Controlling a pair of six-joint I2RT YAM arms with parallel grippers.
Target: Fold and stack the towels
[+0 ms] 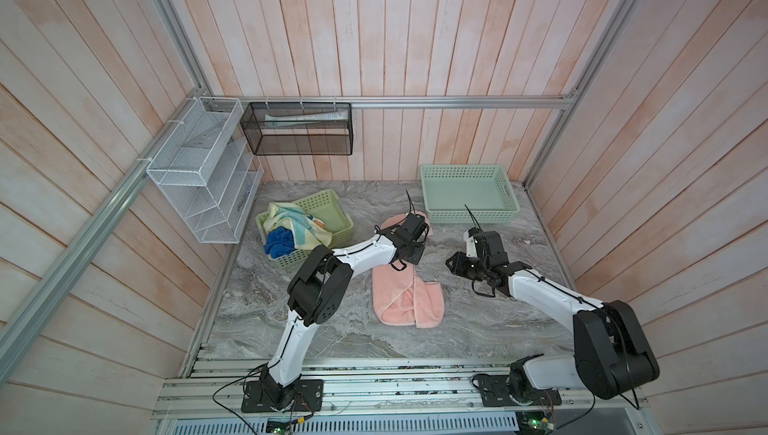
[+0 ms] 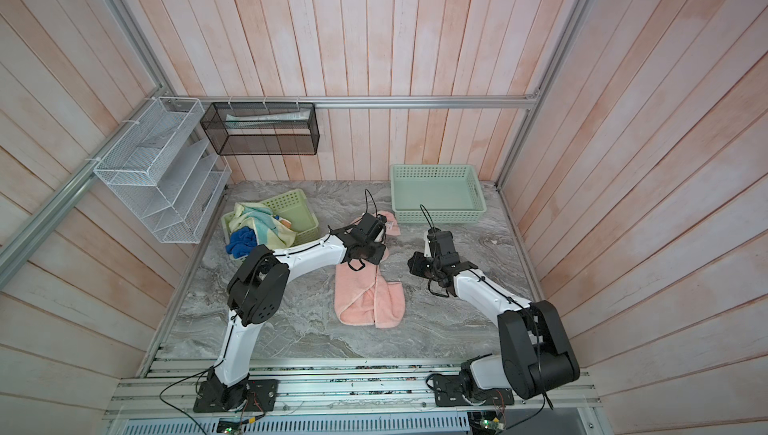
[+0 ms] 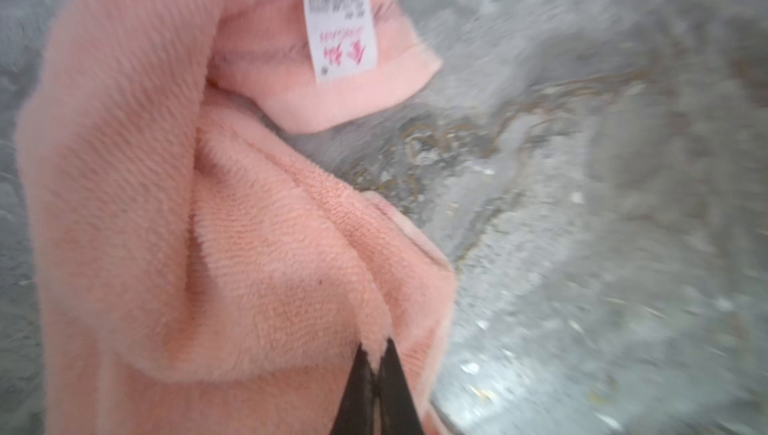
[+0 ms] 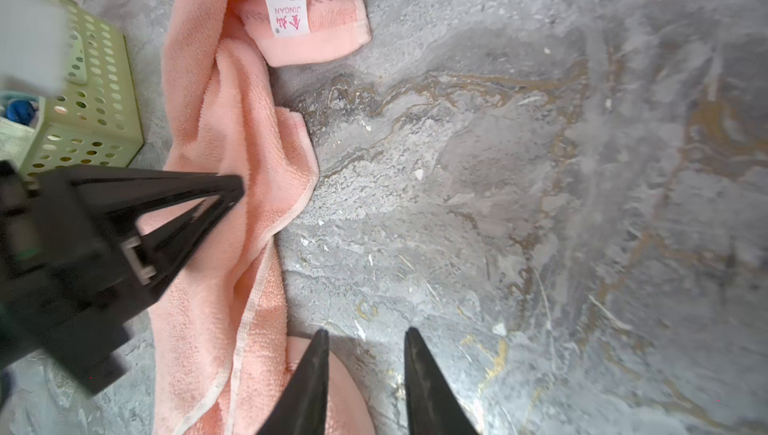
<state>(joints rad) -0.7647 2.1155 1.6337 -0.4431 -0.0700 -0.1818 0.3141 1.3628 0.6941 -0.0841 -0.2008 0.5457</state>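
Our left end effector (image 3: pixel 376 349) sat clamped on the crumpled salmon-pink terry towel (image 1: pixel 399 300); our right end effector (image 4: pixel 365 335) gaped empty beside it. We judged spreading underway; next, grip a second edge.

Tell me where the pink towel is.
In both top views the pink towel lies crumpled in the middle of the table, far end near the mint basket, pinched by the left gripper.

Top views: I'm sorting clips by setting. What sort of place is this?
Likely a staged laundry or bathroom corner in a robot lab: plank walls, a marble-look counter, a basket of towels, arms bolted to aluminium rails.
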